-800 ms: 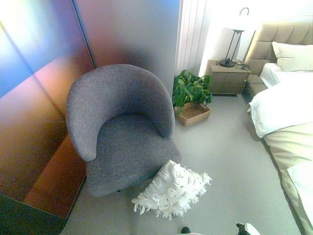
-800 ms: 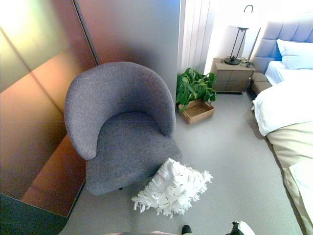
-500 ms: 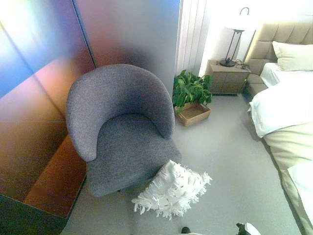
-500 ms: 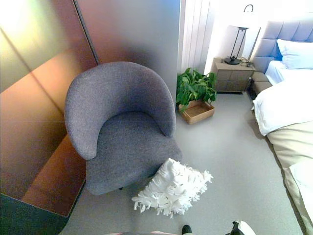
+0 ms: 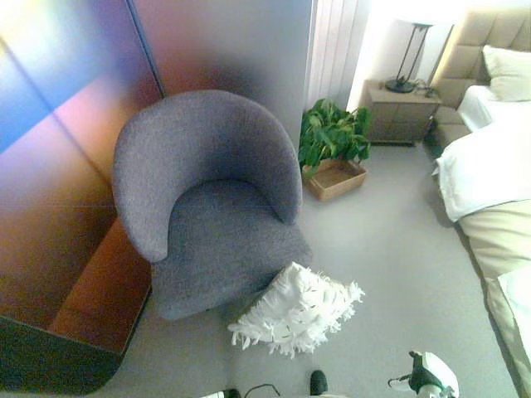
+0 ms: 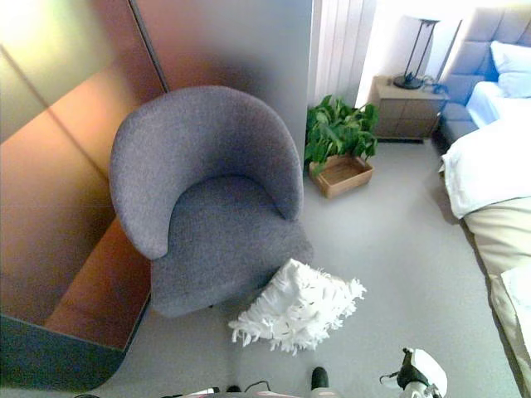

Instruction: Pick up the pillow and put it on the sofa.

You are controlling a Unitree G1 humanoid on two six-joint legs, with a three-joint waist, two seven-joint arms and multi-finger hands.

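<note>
The white fringed pillow point(image 5: 296, 309) sits on the grey floor point(image 5: 390, 265), leaning against the front of the grey armchair point(image 5: 207, 199). The right robot hand point(image 5: 425, 376) just peeks in at the bottom edge, well apart from it, touching nothing; can't tell how its fingers stand.

Grey floor point(image 5: 390, 274) carries armchair point(image 5: 207, 199), fringed white pillow point(image 5: 296, 309), plant basket point(image 5: 335, 177).

Right hand point(image 5: 425, 377) cut off at the bottom edge, its fingers unreadable; bed point(image 5: 485, 166) cropped rightward.
</note>
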